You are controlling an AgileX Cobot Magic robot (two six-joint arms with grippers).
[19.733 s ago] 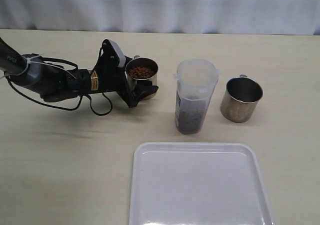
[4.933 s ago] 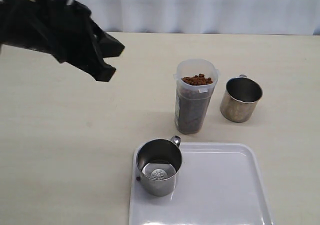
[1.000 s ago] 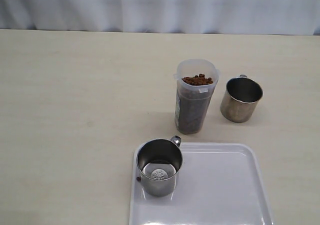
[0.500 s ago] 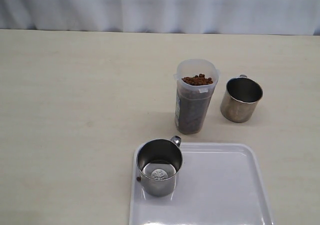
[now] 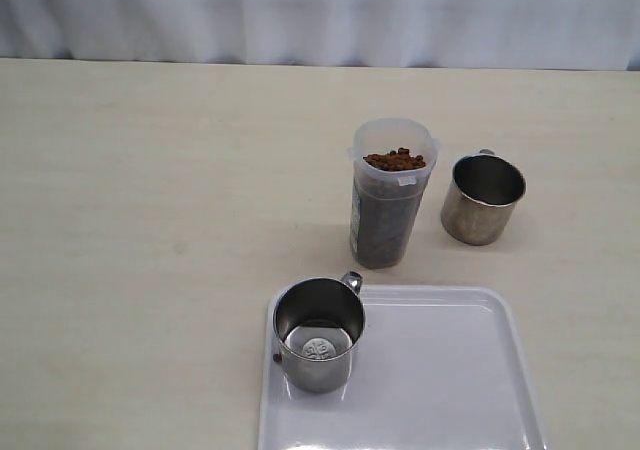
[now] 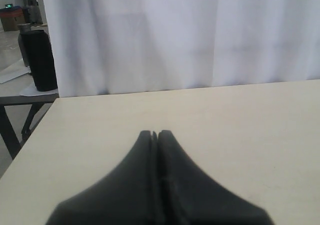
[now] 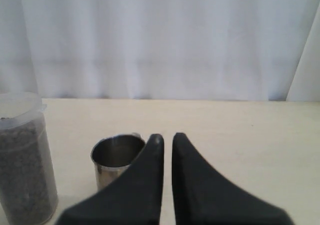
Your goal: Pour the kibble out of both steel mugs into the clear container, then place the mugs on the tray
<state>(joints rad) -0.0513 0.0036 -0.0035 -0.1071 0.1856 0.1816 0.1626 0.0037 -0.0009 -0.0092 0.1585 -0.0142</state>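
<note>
My left hand (image 6: 155,134), fingers pressed together on nothing, hangs over the surface (image 5: 150,190). First steel mug (image 5: 318,332): upright, empty, on the far-left corner of the tray (image 5: 440,370). Clear container (image 5: 391,192): beyond the tray, kibble (image 5: 399,158) heaped near its rim. Second steel mug (image 5: 482,198): just right of the container, on the surface. My right hand (image 7: 166,137): fingers a narrow slit apart, holding nothing.

Kibble (image 5: 398,158) is noted reddish-brown; clear container (image 5: 388,195) whitish; steel mugs (image 5: 482,200) silver-grey; tray (image 5: 440,370) glossy white; surface (image 5: 150,220) pale beige.
</note>
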